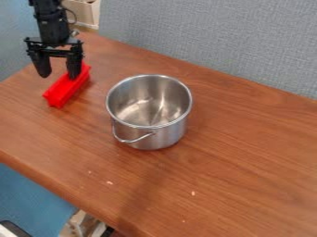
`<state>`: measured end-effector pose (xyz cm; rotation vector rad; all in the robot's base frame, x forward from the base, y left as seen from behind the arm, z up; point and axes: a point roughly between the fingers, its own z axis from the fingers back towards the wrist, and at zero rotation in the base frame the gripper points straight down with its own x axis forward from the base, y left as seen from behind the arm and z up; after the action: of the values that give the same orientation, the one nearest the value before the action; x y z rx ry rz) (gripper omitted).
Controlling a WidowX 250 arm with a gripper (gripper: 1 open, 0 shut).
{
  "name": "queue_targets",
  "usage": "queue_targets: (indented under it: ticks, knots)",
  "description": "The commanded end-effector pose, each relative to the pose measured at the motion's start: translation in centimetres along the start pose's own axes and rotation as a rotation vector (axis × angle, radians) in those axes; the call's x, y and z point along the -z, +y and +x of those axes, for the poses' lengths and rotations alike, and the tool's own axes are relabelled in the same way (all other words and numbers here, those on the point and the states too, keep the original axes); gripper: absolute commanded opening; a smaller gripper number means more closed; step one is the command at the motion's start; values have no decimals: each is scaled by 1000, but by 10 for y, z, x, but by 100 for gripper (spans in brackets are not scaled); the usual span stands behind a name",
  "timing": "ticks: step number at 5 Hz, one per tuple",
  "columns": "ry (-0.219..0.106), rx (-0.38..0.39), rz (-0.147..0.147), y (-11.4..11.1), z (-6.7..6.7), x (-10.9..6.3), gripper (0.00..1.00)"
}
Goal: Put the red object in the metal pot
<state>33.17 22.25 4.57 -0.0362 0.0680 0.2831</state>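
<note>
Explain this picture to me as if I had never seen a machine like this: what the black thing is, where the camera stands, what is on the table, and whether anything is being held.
The black thing at the top left is the end of a robot arm. Its gripper points straight down and ends in two fingers that can close on things, like tongs. Right now they stand open.

There is only one picture, taken by a camera set off to the side and above, looking down at a slant across a brown wooden table.

Two things lie on the table. The red object is a flat, long plastic block; its far end sits under the right finger, while the left finger is off to the block's left. Beside it, nearer the middle, stands the metal pot, shiny, round and empty, with a thin wire handle hanging at its front.

Nothing is held yet: the block rests on the table.
</note>
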Motion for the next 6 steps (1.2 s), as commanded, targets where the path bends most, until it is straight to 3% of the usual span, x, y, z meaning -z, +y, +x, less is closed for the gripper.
queue_targets:
  ticks: [1,6]
  knots:
    - [-31,-23,13,10,0,-8,100]
    - [-20,-40,19,11,-4,-2,100]
